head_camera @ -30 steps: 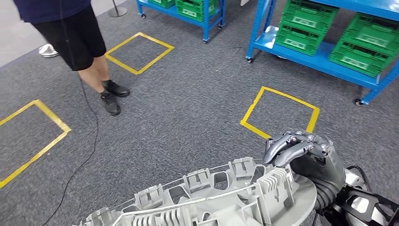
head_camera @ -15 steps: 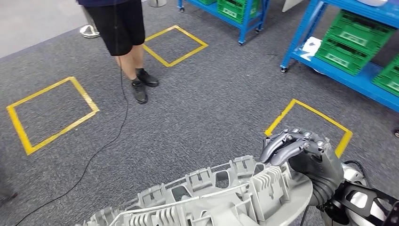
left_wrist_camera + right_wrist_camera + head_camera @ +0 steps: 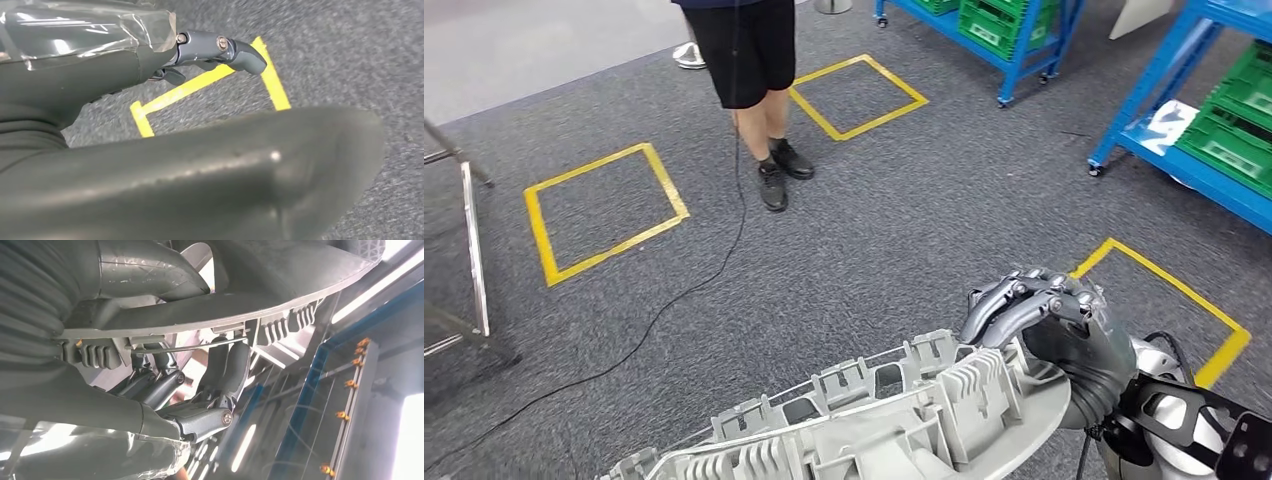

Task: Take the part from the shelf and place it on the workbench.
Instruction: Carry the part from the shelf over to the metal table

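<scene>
The part is a long grey plastic moulding with ribs and clips, lying across the bottom of the head view above the carpet. My right hand grips its right end, fingers curled over the ribbed edge. In the right wrist view the fingers wrap the part's rim. In the left wrist view my left hand is open and away from the part, one finger reaching out over the carpet.
A person in black shorts stands ahead, with a black cable trailing over the carpet. Yellow tape squares mark the floor. Blue shelves with green crates stand at the right, and a metal frame at the left.
The camera has swung left, so the whole scene has shifted right: the person is now top centre and the metal frame has come in at the left. Hands and part hold the same pose.
</scene>
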Motion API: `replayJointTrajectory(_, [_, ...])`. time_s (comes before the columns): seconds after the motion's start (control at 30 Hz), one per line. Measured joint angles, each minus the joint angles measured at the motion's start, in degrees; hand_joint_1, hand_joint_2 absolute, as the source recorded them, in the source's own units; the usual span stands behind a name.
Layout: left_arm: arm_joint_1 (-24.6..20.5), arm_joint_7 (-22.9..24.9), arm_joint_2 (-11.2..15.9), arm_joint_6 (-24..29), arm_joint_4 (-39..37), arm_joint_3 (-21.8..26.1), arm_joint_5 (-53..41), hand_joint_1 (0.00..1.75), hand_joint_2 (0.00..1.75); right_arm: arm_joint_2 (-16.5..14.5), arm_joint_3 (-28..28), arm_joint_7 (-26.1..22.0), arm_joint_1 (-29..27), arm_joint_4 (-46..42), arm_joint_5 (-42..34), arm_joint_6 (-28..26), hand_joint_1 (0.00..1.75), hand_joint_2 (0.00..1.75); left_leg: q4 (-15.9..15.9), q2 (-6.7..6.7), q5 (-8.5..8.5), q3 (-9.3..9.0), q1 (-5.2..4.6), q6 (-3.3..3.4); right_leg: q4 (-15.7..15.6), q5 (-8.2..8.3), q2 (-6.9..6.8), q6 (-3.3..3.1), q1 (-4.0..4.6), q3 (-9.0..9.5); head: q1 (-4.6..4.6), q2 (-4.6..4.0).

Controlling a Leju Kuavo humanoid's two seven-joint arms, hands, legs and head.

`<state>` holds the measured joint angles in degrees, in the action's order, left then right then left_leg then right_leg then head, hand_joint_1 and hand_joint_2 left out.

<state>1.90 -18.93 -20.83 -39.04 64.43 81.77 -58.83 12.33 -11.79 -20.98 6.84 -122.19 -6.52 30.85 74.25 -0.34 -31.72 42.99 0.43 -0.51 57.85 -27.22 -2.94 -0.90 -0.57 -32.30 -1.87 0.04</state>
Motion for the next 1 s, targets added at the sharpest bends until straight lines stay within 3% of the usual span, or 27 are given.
replayJointTrajectory(0.07, [0.1,-0.2,0.0,-0.3,0.0,0.0,-0.1,0.00,0.00,0.0,-0.1,0.0,-0.1,0.1,0.0,-0.1,1.75,1.75,-5.8,1.05,3.15,-3.02,-0.03,0.35,0.0,-0.19,-1.39,-0.08,0.21,0.20,-0.01,0.00])
replayJointTrajectory(0.13, [0.0,-0.3,0.1,-0.5,0.1,0.1,-0.1,0.00,0.00,0.0,-0.1,-0.1,-0.1,0.1,-0.1,-0.1,1.75,1.75,-13.4,3.92,5.52,-7.14,-0.63,1.04,0.0,-0.45,-2.61,0.13,0.50,0.50,0.05,0.00])
replayJointTrajectory(0.2, [-0.1,-0.5,0.2,-0.5,0.2,0.0,-0.2,0.00,0.00,0.0,-0.2,-0.1,-0.3,0.1,-0.1,-0.1,1.75,1.75,-16.2,5.23,5.76,-8.47,-1.24,1.58,-0.1,-0.70,-3.81,0.56,0.61,0.68,0.08,0.00])
replayJointTrajectory(0.27, [0.0,-0.6,0.3,-0.6,0.2,0.1,-0.4,0.00,0.00,0.0,-0.2,-0.2,-0.4,0.1,-0.1,-0.2,1.75,1.75,-16.8,3.75,6.16,-8.67,-1.19,2.02,-0.2,-0.90,-4.82,1.08,0.54,0.84,0.06,0.00])
replayJointTrajectory(0.33, [0.1,-0.7,0.3,-0.7,0.3,0.2,-0.6,0.00,0.00,0.0,-0.3,-0.2,-0.5,0.2,-0.1,-0.2,1.75,1.75,-17.9,2.18,6.91,-9.57,-0.84,2.55,1.5,-1.92,-2.45,1.33,0.37,0.28,0.22,0.00])
replayJointTrajectory(0.4, [0.1,-0.9,0.2,-0.8,0.3,0.2,-0.7,0.00,0.00,0.0,-0.4,-0.3,-0.7,0.2,-0.2,-0.1,1.75,1.75,-18.4,0.55,7.34,-10.08,-0.63,2.83,7.6,-4.56,1.39,1.00,0.18,-2.61,0.48,0.00])
replayJointTrajectory(0.47, [0.0,-1.0,0.1,-0.9,0.3,0.1,-0.8,0.00,0.00,0.0,-0.5,-0.3,-1.0,0.3,-0.2,0.0,1.75,1.75,-18.4,-1.33,7.38,-10.01,-0.59,2.89,14.7,-6.86,2.57,0.91,0.12,-6.46,0.58,0.00])
replayJointTrajectory(0.5, [0.0,-1.1,0.1,-1.0,0.3,0.0,-0.8,0.00,0.00,0.0,-0.6,-0.3,-1.1,0.4,-0.2,0.1,1.75,1.75,-18.3,-2.33,7.37,-10.01,-0.56,2.87,15.9,-6.84,2.66,1.19,0.06,-7.35,0.58,0.00])
replayJointTrajectory(0.53, [0.1,-1.2,0.1,-1.1,0.3,0.0,-0.9,0.00,0.00,0.0,-0.7,-0.4,-1.2,0.5,-0.2,0.2,1.75,1.75,-18.2,-3.32,7.34,-10.03,-0.49,2.81,14.7,-5.85,2.77,1.68,-0.04,-7.07,0.58,0.00])
replayJointTrajectory(0.6, [0.1,-1.2,0.1,-1.3,0.3,0.0,-1.1,0.00,0.00,0.1,-0.8,-0.4,-1.2,0.7,-0.3,0.3,1.75,1.75,-17.8,-5.14,7.13,-9.99,-0.32,2.47,7.1,-2.31,4.24,2.79,-0.55,-3.87,0.59,0.00])
replayJointTrajectory(0.63, [0.2,-1.2,0.1,-1.5,0.4,0.0,-1.2,0.00,0.00,0.1,-0.8,-0.5,-1.2,0.7,-0.4,0.4,1.75,1.75,-17.5,-5.94,6.92,-9.85,-0.34,2.16,3.5,-0.85,5.16,2.89,-0.72,-2.19,0.60,0.00])
replayJointTrajectory(0.7, [0.3,-1.3,0.1,-1.7,0.6,0.0,-1.5,0.00,0.00,0.1,-0.9,-0.6,-1.1,0.7,-0.5,0.6,1.75,1.75,-17.0,-7.14,6.65,-9.39,-0.36,1.48,0.3,0.37,6.10,2.19,-0.71,-0.63,0.57,0.00])
replayJointTrajectory(0.77, [0.5,-1.4,0.1,-1.7,0.9,0.2,-1.8,0.00,0.00,0.0,-1.0,-0.6,-1.0,0.8,-0.6,0.7,1.75,1.75,-16.8,-7.96,6.59,-9.02,-0.13,0.91,0.3,0.50,5.04,1.14,-0.49,-0.50,0.56,0.00])
replayJointTrajectory(0.83, [0.7,-1.5,0.1,-1.9,1.2,0.3,-1.9,0.00,0.00,-0.1,-1.0,-0.6,-0.9,0.8,-0.7,0.8,1.75,1.75,-15.1,-5.96,5.48,-8.03,-0.08,0.41,0.1,0.55,3.91,0.45,-0.52,-0.31,0.41,0.00])
replayJointTrajectory(0.9, [0.6,-1.7,0.2,-2.1,1.6,0.3,-2.2,0.00,0.00,-0.2,-1.0,-0.6,-0.8,0.8,-0.9,0.9,1.75,1.75,-9.0,-2.11,2.39,-5.02,-0.17,0.05,0.1,0.42,2.66,-0.08,-0.33,-0.15,0.16,0.00])
replayJointTrajectory(0.93, [0.5,-1.8,0.2,-2.2,1.7,0.3,-2.3,0.00,0.00,-0.3,-1.0,-0.6,-0.9,0.8,-1.0,0.9,1.75,1.75,-4.8,-0.88,0.61,-2.89,-0.13,-0.06,0.1,0.32,1.97,-0.28,-0.17,-0.13,0.04,0.00])
replayJointTrajectory(1.0, [0.4,-2.0,0.2,-2.4,1.7,0.3,-2.6,0.00,0.00,-0.3,-1.0,-0.6,-1.0,0.8,-1.1,0.9,1.75,1.75,0.5,-0.08,-0.78,0.12,-0.09,-0.03,0.1,0.11,0.50,-0.50,0.13,-0.10,0.04,0.00])
